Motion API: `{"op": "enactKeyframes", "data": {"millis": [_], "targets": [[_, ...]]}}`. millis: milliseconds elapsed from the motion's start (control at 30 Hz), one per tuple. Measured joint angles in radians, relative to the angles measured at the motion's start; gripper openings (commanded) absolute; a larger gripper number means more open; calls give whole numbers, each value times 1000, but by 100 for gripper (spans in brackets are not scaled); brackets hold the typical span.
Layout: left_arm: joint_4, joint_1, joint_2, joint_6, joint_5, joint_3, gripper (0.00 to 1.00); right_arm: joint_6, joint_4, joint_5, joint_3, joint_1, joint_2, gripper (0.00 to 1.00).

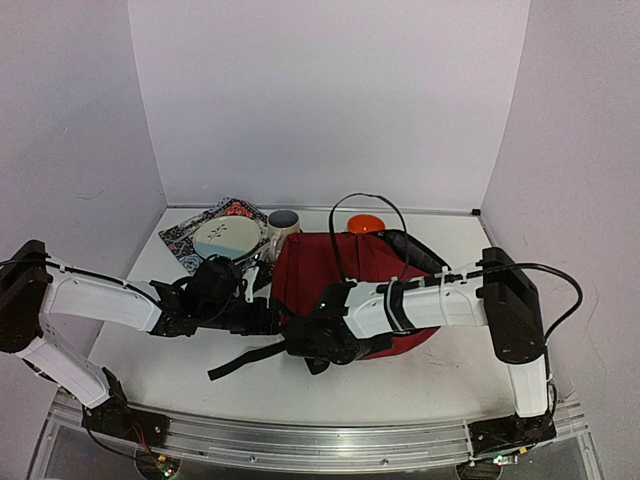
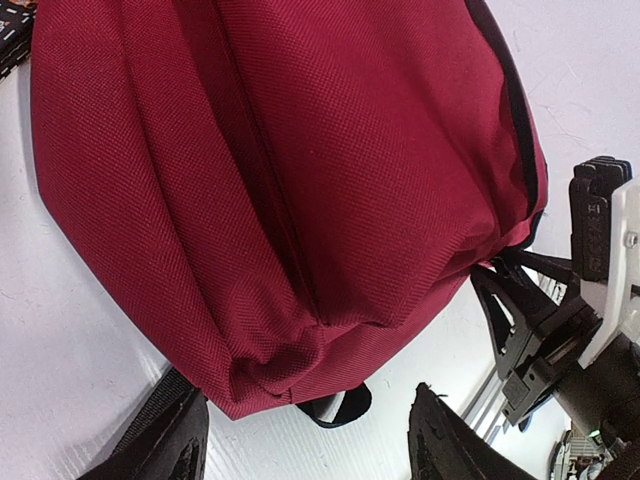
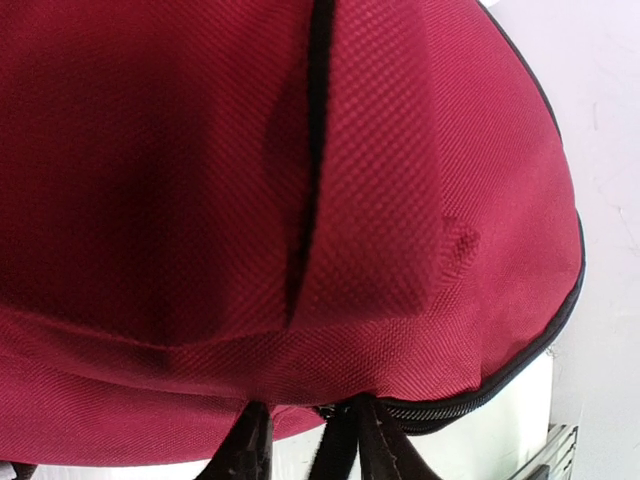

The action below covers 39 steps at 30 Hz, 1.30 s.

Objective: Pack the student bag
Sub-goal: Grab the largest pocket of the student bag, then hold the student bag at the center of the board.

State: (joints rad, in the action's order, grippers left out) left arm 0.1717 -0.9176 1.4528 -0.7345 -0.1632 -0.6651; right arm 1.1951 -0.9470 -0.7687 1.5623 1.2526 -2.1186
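Dark red fabric item: the student bag (image 1: 370, 260), lying mid-worktop (image 1: 180, 370) between both arms.

- Zip (image 3: 440, 408): shut along the stretch in view. The main opening is not visible.
- Loose items, all outside the bag and behind it: patterned book (image 1: 185, 240), pale plate (image 1: 228, 238), mug (image 1: 283, 225), orange object (image 1: 366, 221).
- Left tool (image 2: 300, 440): fingers apart, empty, just beside the bag's lower seam.
- Right tool (image 3: 312, 420): at the zip edge. Apart or clamped cannot be told.
- Status, as judged: nothing visibly packed. Opening and loading remain.

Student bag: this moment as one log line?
student bag: on table; left end effector: open, at its corner; right end effector: at zip, grip unclear
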Motion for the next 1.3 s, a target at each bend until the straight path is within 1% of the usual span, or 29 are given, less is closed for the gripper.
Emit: {"op": "enactKeyframes", "data": {"millis": [67,133,600,700,833,933,967,1133,1233,1300], "targets": [[4,0,0,0,0,0,69,0,-2,-2,0,0,1,5],[6,0,0,0,-1,0,69,-6,-7,-4,-2,-2,6,0],[13,-22,31,-3,-16,0,69,-41,-11,5,-59,-8,123,0],[13,-30,49,-7,-19,0,70,-78,37,26,-100,-8,183,0],[25,-40,83,-11,-23,-3,68,-138,149,71,-186,-11,286,0],[38,-44,105,-24,-24,-5,62,-175,212,102,-217,-18,328,0],[42,-44,113,-27,-24,-6,58,-184,229,109,-220,-19,332,0],[58,-44,145,-30,-9,-9,29,-221,300,140,-250,-27,333,0],[59,-44,162,-26,19,-9,14,-234,326,151,-269,-32,333,0],[62,-44,171,-29,37,-9,2,-242,344,157,-287,-37,336,0]]}}
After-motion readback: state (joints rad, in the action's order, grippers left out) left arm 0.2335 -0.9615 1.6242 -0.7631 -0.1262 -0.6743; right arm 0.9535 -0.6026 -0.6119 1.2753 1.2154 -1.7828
